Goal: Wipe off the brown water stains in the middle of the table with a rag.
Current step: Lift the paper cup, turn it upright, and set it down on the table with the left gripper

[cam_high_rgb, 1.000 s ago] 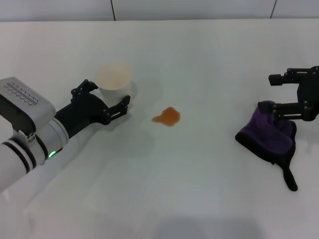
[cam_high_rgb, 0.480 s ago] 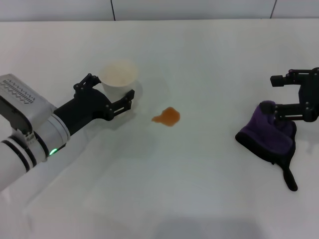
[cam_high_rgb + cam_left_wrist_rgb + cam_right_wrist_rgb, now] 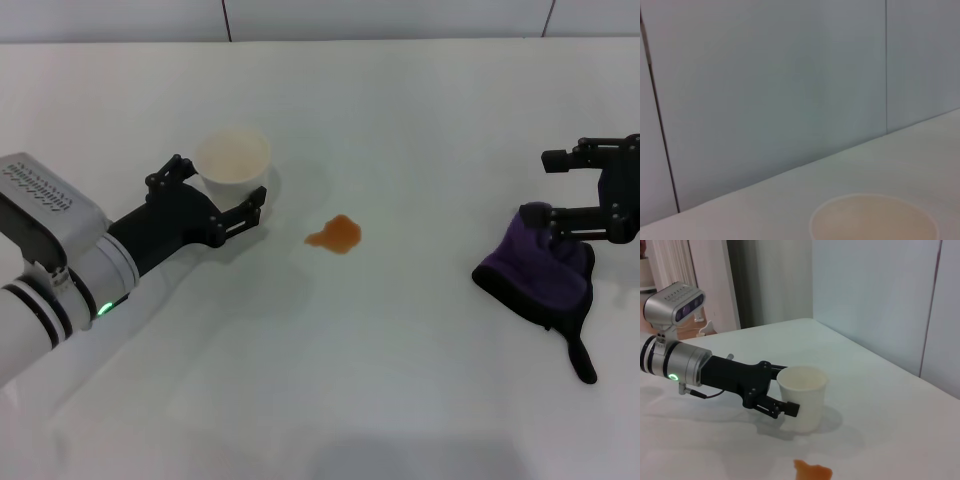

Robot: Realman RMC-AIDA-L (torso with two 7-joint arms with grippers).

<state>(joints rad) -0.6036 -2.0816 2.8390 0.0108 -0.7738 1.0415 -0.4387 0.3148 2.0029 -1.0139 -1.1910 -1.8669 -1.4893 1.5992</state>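
The brown water stain (image 3: 335, 236) lies on the white table (image 3: 400, 380), near its middle; it also shows in the right wrist view (image 3: 812, 471). The dark purple rag (image 3: 545, 268) with its black tail lies at the right. My right gripper (image 3: 547, 188) is open just behind the rag, and its lower finger is above the rag's far edge. My left gripper (image 3: 214, 190) is open around a translucent white cup (image 3: 232, 160), left of the stain. The right wrist view shows its fingers (image 3: 789, 409) around the cup (image 3: 803, 397).
The cup's rim fills the lower part of the left wrist view (image 3: 872, 217). A grey panelled wall (image 3: 400, 18) runs along the table's far edge. Bare tabletop lies between the stain and the rag.
My left gripper and the cup shifted slightly up and to the right, then back a little to the left. The right gripper, rag and stain have not moved.
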